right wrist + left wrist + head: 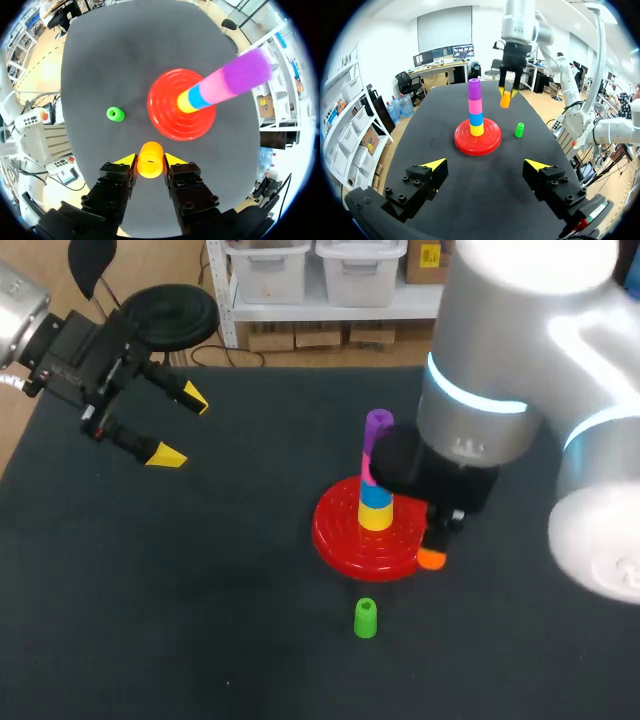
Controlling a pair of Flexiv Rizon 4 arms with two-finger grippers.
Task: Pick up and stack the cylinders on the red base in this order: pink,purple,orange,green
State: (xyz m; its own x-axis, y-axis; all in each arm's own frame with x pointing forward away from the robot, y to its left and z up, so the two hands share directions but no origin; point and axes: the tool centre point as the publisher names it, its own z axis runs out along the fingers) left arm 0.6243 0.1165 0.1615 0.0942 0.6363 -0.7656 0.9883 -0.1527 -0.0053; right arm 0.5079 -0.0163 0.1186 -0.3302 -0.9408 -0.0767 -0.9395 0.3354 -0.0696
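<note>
On the red base stands a stack of cylinders: yellow, blue, pink, then purple on top. My right gripper is shut on the orange cylinder, held above the table just beside the base. The green cylinder stands alone on the mat in front of the base. My left gripper hangs open and empty at the table's far left.
The black mat covers the table. My right arm's large wrist hangs over the area right of the stack.
</note>
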